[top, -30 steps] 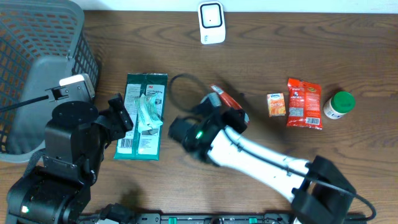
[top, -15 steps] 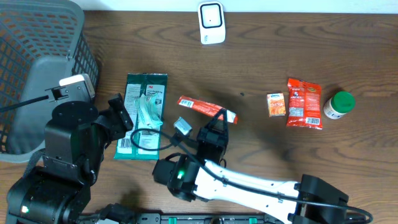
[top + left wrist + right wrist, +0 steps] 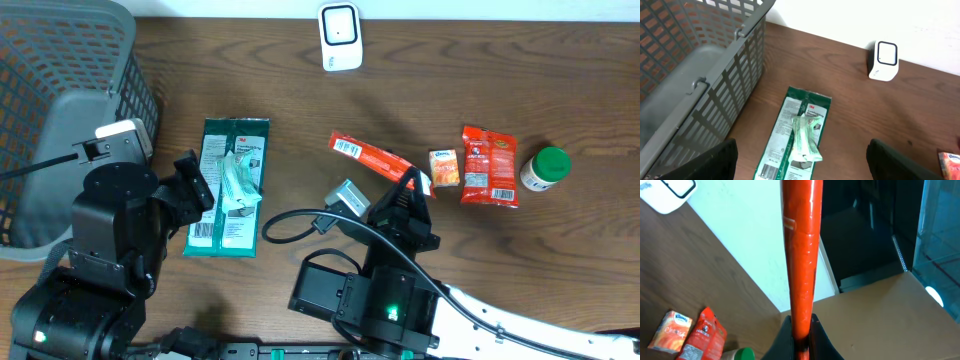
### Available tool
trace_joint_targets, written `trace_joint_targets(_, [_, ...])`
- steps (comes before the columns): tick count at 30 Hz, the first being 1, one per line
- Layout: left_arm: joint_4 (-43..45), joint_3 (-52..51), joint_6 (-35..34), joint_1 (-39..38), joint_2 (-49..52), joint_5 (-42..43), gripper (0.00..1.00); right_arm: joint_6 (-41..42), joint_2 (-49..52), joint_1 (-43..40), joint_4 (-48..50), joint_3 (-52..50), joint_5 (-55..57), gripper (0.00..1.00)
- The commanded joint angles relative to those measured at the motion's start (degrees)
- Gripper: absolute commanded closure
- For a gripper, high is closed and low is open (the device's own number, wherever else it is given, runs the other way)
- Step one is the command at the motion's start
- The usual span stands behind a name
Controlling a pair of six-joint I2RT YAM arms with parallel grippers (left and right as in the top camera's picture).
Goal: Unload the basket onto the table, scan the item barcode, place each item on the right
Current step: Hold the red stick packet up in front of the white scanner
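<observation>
Grips one end of a red packet (image 3: 372, 157) in the clenched right hand (image 3: 407, 186), raised off the surface (image 3: 500, 80), near the small orange carton (image 3: 444, 167) and well short of the white scanner (image 3: 340, 37). Holds the left hand (image 3: 195, 183) spread wide, empty, beside the green pack (image 3: 230, 190).

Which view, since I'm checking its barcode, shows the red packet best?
Overhead: the red packet shows full-length, with its barcode end visible. Right wrist shows it only edge-on, clamped in the right gripper. Left wrist doesn't clearly show it.
</observation>
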Motion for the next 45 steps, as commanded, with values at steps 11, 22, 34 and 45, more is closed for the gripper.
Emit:
trace_joint_targets(11, [-0.1, 0.2, 0.5, 0.2, -0.1, -0.6, 0.18, 5.6, -0.6, -1.6, 4.1, 0.5, 1.6, 0.99])
trace_joint_targets(22, [-0.1, 0.2, 0.5, 0.2, -0.1, -0.6, 0.18, -18.1, -0.7, -16.0, 32.0, 2.7, -15.9, 0.99])
trace_joint_targets(34, [-0.1, 0.2, 0.5, 0.2, -0.1, -0.6, 0.18, -12.7, 1.5, -34.4, 31.4, 16.9, -73.2, 0.99])
trace_joint_targets(45, [-0.1, 0.2, 0.5, 0.2, -0.1, -0.6, 0.18, -7.0, 27.9, -64.4, 29.0, 39.7, -150.4, 0.99])
